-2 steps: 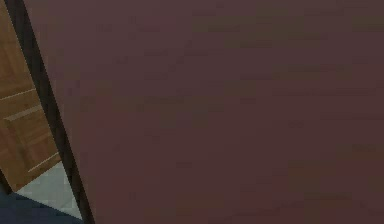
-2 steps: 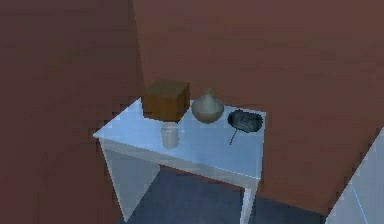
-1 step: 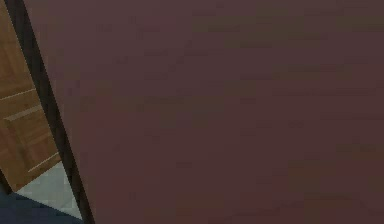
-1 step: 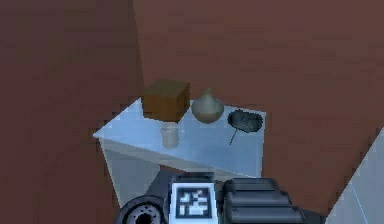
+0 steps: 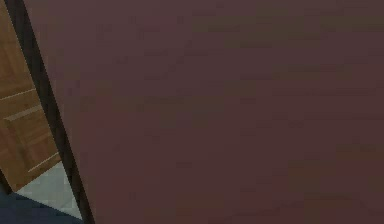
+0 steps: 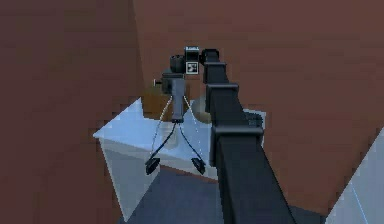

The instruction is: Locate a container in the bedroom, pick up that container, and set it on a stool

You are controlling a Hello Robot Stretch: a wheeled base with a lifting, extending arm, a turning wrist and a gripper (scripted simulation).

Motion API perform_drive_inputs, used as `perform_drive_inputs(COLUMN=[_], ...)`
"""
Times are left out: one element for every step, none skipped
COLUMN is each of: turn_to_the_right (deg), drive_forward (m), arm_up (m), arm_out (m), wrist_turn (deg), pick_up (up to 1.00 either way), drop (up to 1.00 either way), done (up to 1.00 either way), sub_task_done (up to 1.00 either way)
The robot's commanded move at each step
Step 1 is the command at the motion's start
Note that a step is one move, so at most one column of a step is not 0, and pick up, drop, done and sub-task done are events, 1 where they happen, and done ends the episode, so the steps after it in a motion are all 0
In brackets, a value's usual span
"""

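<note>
Two small things are seen at the far edge of the white stand (image 6: 125, 140), a tan shape (image 6: 150, 103) and a pale shape (image 6: 201, 108), flanking the gripper (image 6: 176, 164); either may be the container. Both lie beyond the fingertips (image 6: 153, 166). The jaws are open, and nothing is held.
</note>
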Motion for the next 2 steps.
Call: perform_drive_inputs(turn_to_the_right=[0.0,0.0], drive_forward=[0.00,0.00], arm_up=[0.00,0.00], arm_out=[0.00,0.00], wrist_turn=[45.0,45.0], pick_up=[0.00,0.00], drop=[0.00,0.00], done=[0.00,0.00], sub_task_done=[0.00,0.00])
